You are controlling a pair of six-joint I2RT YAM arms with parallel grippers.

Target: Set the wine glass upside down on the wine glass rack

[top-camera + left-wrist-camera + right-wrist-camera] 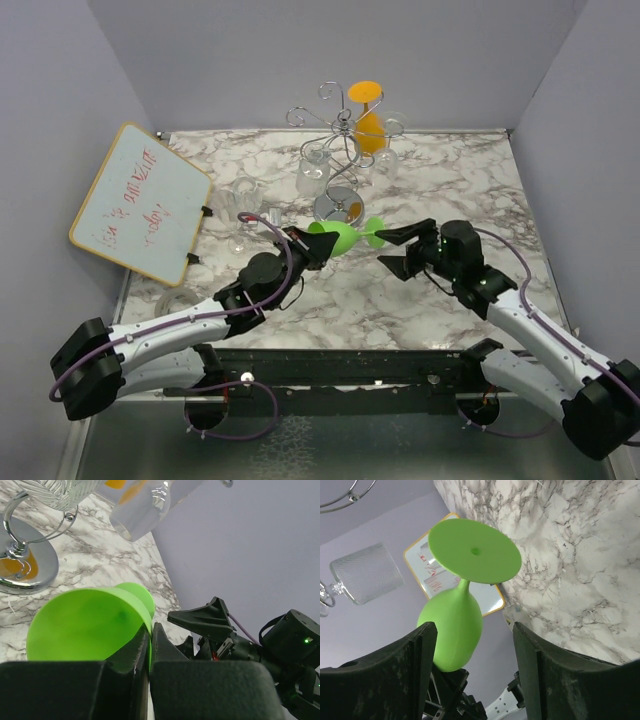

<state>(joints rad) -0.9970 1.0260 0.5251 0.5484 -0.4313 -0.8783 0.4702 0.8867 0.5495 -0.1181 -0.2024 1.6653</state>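
Green wine glass (340,237): on its side, just before rack base
Left gripper (322,245): clamped on bowl rim
Right gripper (385,249): spread wide, empty (beside the foot)
Wine glass rack (335,203): rear centre

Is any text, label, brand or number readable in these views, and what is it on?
On the whiteboard: two rows of red handwriting, too blurred to read in the top view and mostly hidden in the right wrist view.
On the green wine glass and the wine glass rack: no print, label or number visible.
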